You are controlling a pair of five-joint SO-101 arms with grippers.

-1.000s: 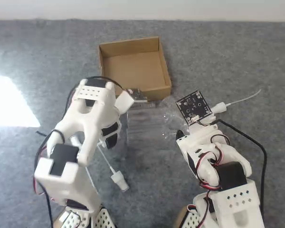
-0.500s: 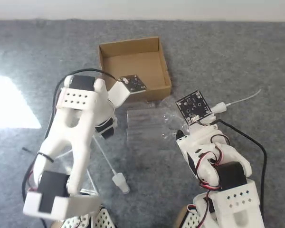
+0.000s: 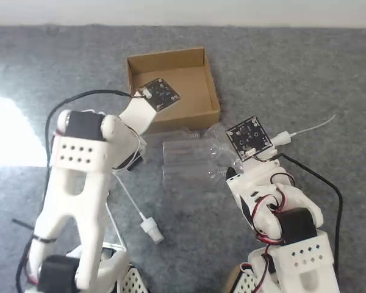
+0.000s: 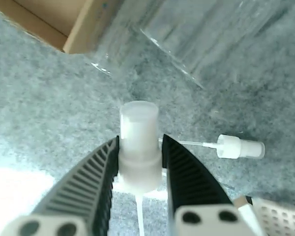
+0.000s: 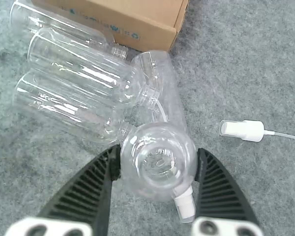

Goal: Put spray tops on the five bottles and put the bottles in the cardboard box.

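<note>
Left hand: in the left wrist view the left hand is clamped on a white spray top, one ribbed finger on each side, its cap end pointing toward a corner of the cardboard box.
Left arm from above: the high view shows the wrist's camera board over the left part of the cardboard box's open inside – the grip itself lies under the arm there.
Right hand: the right wrist view shows the right hand closed on a clear bottle, seen end-on, on the near side of the box.
Lying bottles: more clear bottles lie side by side, touching, just in front of the box's near wall; from above they read as one glassy patch.
Loose spray tops: one lies well in front of the box by the left arm, tube trailing; another lies to the right of the box's near corner, just beside the right arm's wrist.
Box: open-topped, its brown floor showing.
Edges and room: the grey table runs on from both side walls of the box, and beyond its far wall to a pale strip at the table's far edge.
</note>
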